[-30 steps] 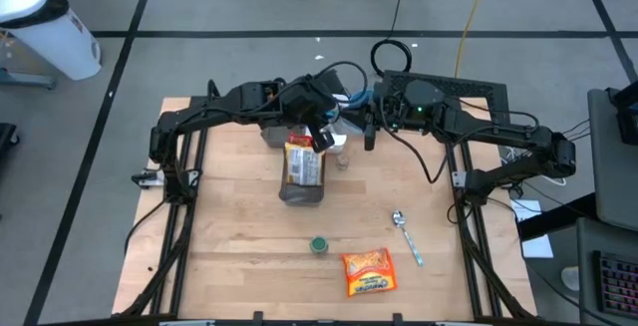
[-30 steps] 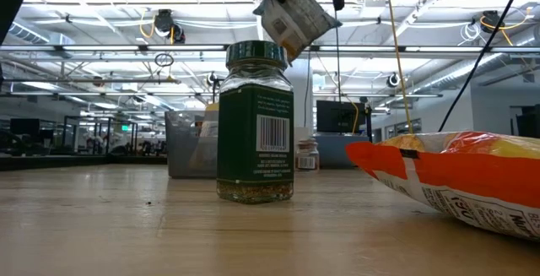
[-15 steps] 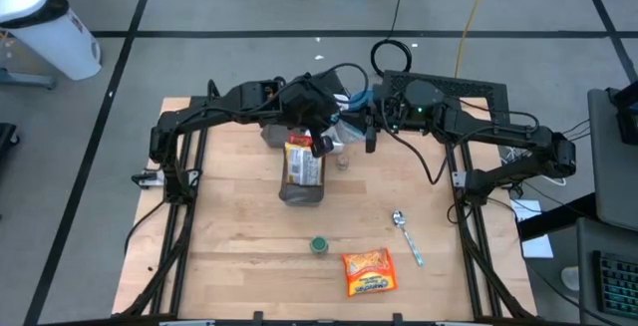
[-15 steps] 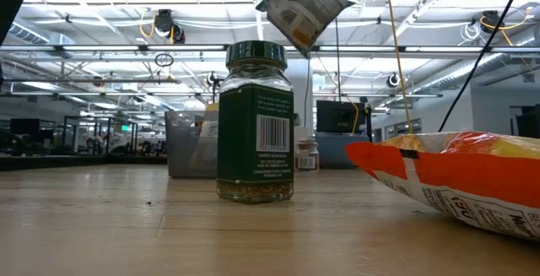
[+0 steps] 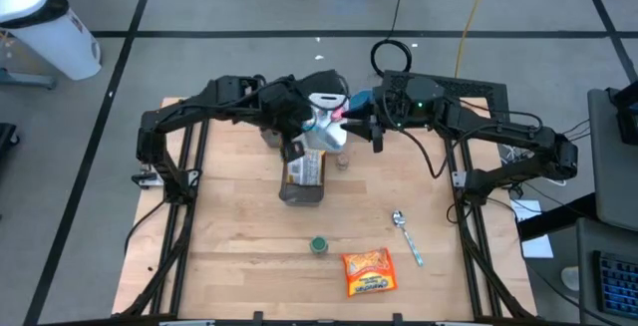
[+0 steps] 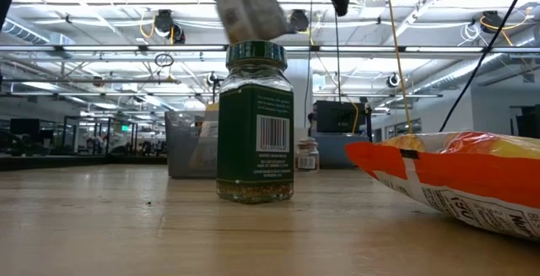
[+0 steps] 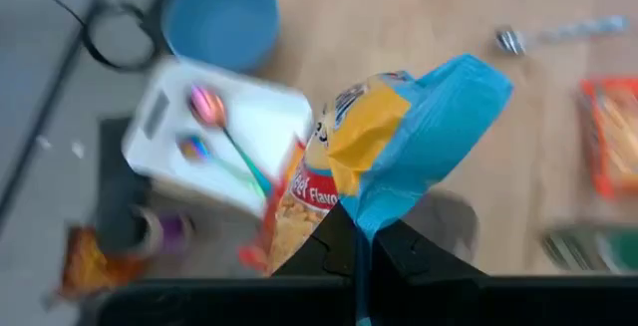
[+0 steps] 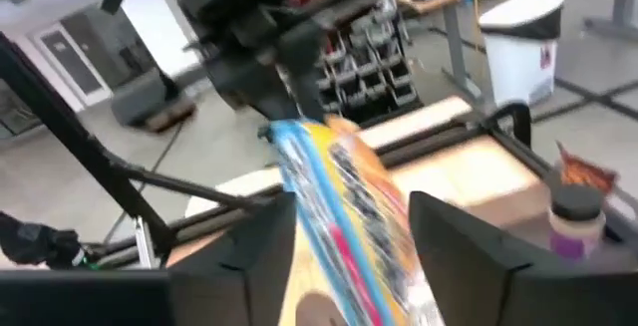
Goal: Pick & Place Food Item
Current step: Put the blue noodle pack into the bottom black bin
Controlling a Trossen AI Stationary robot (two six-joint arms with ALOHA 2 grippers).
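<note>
Two grippers meet above the table's far middle. The left gripper (image 7: 356, 251) pinches the blue-and-yellow snack bag (image 7: 399, 142), reading "Flavor", by one edge; the bag hangs beyond the right gripper's (image 8: 351, 216) spread fingers, untouched.

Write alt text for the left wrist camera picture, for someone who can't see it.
The left gripper is shut on the edge of a blue and yellow snack bag, holding it above a wooden table. Beyond the bag are a blue bowl, a white tray holding colourful utensils, and a spoon lying on the table.
</note>
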